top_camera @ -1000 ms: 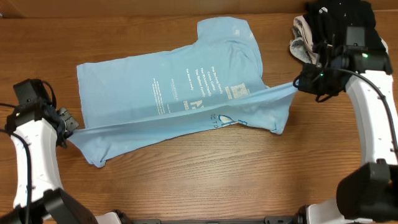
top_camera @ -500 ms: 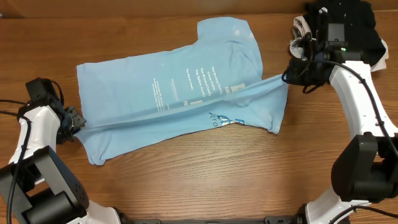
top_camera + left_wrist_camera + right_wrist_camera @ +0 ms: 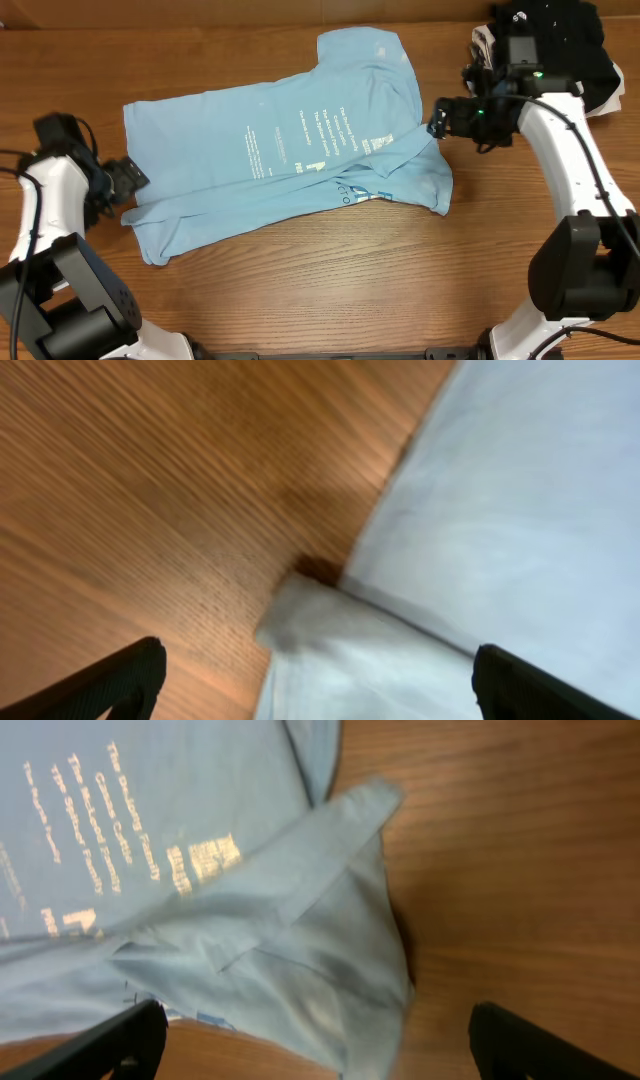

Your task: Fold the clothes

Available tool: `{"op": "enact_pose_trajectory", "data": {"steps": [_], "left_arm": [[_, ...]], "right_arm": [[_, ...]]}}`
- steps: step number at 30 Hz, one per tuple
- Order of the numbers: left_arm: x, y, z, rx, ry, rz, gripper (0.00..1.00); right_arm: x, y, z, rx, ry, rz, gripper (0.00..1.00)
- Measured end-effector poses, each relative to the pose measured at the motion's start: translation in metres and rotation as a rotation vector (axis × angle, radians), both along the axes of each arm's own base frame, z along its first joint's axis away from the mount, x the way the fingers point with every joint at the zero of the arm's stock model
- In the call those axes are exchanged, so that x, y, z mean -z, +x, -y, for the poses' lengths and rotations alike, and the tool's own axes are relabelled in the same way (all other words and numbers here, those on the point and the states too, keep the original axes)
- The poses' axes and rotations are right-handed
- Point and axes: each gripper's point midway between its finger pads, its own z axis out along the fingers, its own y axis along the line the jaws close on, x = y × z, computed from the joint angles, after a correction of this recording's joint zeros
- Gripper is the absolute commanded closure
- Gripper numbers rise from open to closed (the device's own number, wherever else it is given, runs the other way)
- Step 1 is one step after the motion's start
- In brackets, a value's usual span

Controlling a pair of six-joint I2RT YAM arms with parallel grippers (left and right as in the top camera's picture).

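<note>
Item: sky-blue T-shirt point(image 3: 280, 160), centre of the frame, flat on the table point(image 3: 300, 300), lower edge turned up in a narrow fold. Left gripper point(image 3: 128, 178) at mid-left and right gripper point(image 3: 440, 117) at upper right: jaws spread wide, holding nothing. Step judged: first lengthwise fold laid; next needs fresh grasps for a second fold.

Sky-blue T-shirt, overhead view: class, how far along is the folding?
Done: one long edge of the T-shirt lies folded over as a strip across the print. In hand: nothing; the left claw and right claw stand open at the strip's ends. Left: the far sleeve and other long side lie flat, and no crosswise fold is made.
</note>
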Motion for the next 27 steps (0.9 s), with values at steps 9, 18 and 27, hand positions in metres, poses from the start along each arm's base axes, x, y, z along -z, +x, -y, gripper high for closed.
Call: {"op": "enact_pose_trajectory", "data": {"steps": [9,18,27], "left_arm": [[-0.149,0.036,0.015,0.117,-0.024,0.159,0.0],[-0.18,0.006,0.073,0.271,-0.028,0.052,0.01],[-0.122,-0.027,0.06,0.148,0.029,-0.021,0.02]], "right_arm": [[-0.054,-0.032,0.024,0.079,0.014,-0.028,0.0],[-0.103,-0.091,0.016,0.076,0.022,-0.036,0.0],[-0.1,-0.089,0.017,0.076,0.02,-0.028,0.0]]}}
